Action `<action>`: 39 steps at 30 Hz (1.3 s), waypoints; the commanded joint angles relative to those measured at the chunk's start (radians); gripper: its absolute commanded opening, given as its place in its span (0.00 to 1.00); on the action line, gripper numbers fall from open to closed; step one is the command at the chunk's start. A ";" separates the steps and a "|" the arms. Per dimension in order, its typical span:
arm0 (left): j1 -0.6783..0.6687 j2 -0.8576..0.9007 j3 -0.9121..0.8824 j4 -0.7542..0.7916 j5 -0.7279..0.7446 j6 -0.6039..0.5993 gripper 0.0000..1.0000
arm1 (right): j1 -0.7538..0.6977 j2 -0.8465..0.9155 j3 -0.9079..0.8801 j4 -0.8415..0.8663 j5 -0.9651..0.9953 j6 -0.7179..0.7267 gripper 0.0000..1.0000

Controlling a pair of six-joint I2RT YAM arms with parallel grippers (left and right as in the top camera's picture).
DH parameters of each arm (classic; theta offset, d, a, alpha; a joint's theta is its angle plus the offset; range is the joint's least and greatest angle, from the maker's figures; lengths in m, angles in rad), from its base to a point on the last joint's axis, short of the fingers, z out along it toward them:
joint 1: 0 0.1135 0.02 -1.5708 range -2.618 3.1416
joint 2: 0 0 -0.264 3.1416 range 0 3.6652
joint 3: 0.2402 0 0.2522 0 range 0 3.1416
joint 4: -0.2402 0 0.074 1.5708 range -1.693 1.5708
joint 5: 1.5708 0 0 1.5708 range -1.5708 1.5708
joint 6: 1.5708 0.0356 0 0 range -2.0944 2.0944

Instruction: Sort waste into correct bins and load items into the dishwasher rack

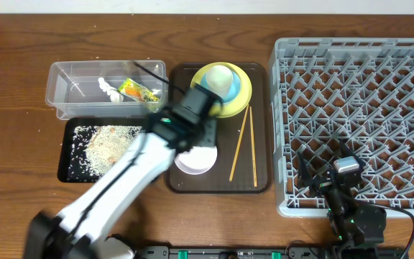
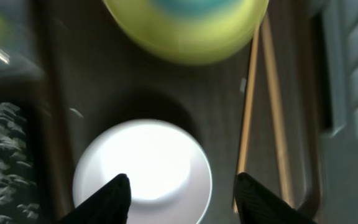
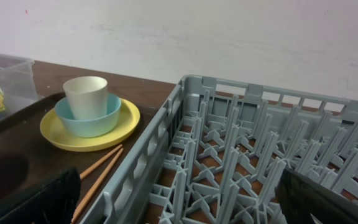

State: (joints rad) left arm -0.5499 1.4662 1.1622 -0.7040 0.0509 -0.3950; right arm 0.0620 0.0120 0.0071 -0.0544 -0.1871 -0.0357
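Observation:
My left gripper (image 1: 191, 140) (image 2: 182, 186) is open and empty, hovering over the white bowl (image 1: 198, 160) (image 2: 143, 168) on the dark brown serving tray (image 1: 261, 180). Behind it the white cup (image 1: 220, 75) (image 3: 86, 93) stands in the light blue bowl (image 1: 234, 85) (image 3: 89, 121) on the yellow plate (image 1: 244, 92) (image 2: 188, 46). Two chopsticks (image 1: 243, 144) (image 2: 253, 112) lie to the right. My right gripper (image 1: 336, 180) (image 3: 179, 199) is open and empty over the front left corner of the grey rack (image 1: 365, 108) (image 3: 241, 155).
The clear tub (image 1: 70, 90) at the back left holds the snack wrapper (image 1: 139, 91) and the white paper scrap (image 1: 108, 88). The black tray (image 1: 67, 155) in front of it holds rice grains (image 1: 106, 140). My left arm crosses over the black tray's right end.

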 commanded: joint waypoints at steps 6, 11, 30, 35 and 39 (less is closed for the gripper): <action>0.267 -0.272 0.064 -0.095 -0.017 -0.003 0.64 | -0.013 -0.005 -0.002 -0.002 -0.005 0.013 0.99; 0.439 -0.378 0.064 -0.167 0.027 -0.003 0.70 | -0.013 -0.005 -0.002 -0.002 -0.031 0.183 0.99; 0.598 -0.346 0.039 -0.253 0.035 -0.003 0.84 | -0.013 0.534 0.659 -0.553 -0.057 0.282 0.99; 0.598 -0.333 0.039 -0.253 0.035 -0.003 0.87 | 0.019 0.868 0.977 -0.741 -0.238 0.286 0.99; 0.599 -0.329 0.039 -0.253 0.035 -0.003 0.89 | 0.051 1.033 1.055 -0.693 -0.514 0.390 0.99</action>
State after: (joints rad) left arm 0.0444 1.1324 1.2057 -0.9554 0.0799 -0.3965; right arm 0.0837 0.9611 1.0245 -0.7620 -0.4461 0.2745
